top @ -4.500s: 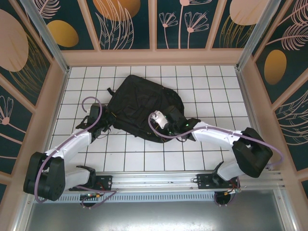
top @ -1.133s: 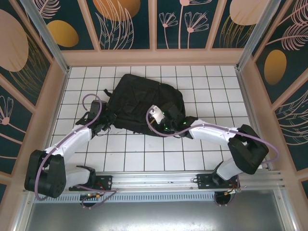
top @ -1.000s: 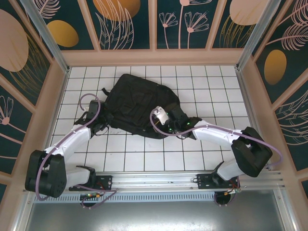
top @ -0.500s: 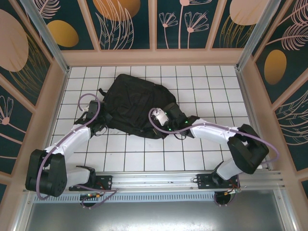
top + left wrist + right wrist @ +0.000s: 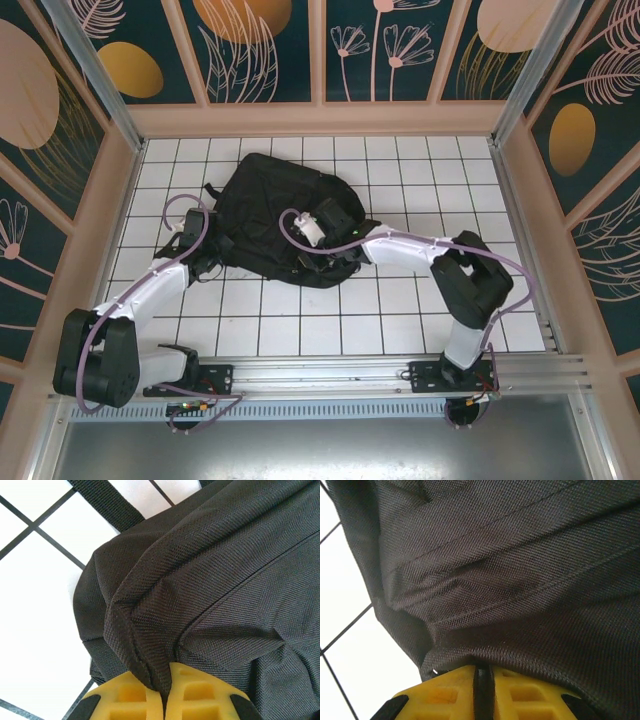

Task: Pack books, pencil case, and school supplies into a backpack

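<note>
The black backpack [image 5: 270,210] lies flat on the white tiled table, a little left of centre. My left gripper [image 5: 214,254] is at its left near corner, shut on a raised fold of the backpack [image 5: 225,580] fabric that runs down between the yellow fingers [image 5: 130,700]. My right gripper [image 5: 318,260] is at the bag's near edge, its jaws partly open with the backpack [image 5: 520,555] cloth against the fingertips [image 5: 520,697]. The books, pencil case and school supplies are out of view.
A black strap [image 5: 100,500] lies on the tiles beside the bag's corner. Bare white tiles [image 5: 400,330] stretch in front of and to the right of the bag. Patterned walls [image 5: 320,60] fence the table on three sides; a metal rail [image 5: 330,375] runs along the near edge.
My right arm has swung left along the bag's near edge, its elbow folding in. The backpack has slid slightly left and bunched. The left arm has barely moved.
</note>
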{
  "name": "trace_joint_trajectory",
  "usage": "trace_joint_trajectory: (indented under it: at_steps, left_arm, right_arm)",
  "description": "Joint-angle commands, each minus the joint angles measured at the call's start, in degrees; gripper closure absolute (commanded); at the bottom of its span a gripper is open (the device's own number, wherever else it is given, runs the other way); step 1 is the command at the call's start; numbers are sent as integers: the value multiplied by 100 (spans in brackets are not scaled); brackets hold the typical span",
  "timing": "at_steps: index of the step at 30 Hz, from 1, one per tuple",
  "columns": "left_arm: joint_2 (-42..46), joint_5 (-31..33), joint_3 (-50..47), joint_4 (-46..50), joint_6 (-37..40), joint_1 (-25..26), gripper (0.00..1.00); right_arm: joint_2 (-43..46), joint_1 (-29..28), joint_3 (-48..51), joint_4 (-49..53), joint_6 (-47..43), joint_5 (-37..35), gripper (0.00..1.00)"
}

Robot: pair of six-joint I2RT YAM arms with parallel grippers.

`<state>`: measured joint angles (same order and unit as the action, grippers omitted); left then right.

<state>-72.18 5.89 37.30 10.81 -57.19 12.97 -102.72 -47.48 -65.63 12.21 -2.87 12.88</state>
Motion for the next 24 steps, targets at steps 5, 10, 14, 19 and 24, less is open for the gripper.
trace_joint_trajectory:
  at_steps: [5,10,14,19,24]
  left_arm:
    - [-94,-58,-73,9,67,-41,100]
    - [-125,-128,-96,-35,23,-46,100]
    - [-112,-127,-117,-52,6,-40,100]
    - [-91,-115,-144,-44,-11,-43,100]
    - [-85,-124,-148,-45,-21,-47,100]
  right_arm:
    - [-189,-138,-91,996,-130,387,89]
    - [-68,-314,-107,1534,-159,1009,94]
    - [118,-539,-136,1437,-170,1923,95]
    - [683,-507,130,586,157,3156,91]
    - [761,-356,145,760,338,1726,80]
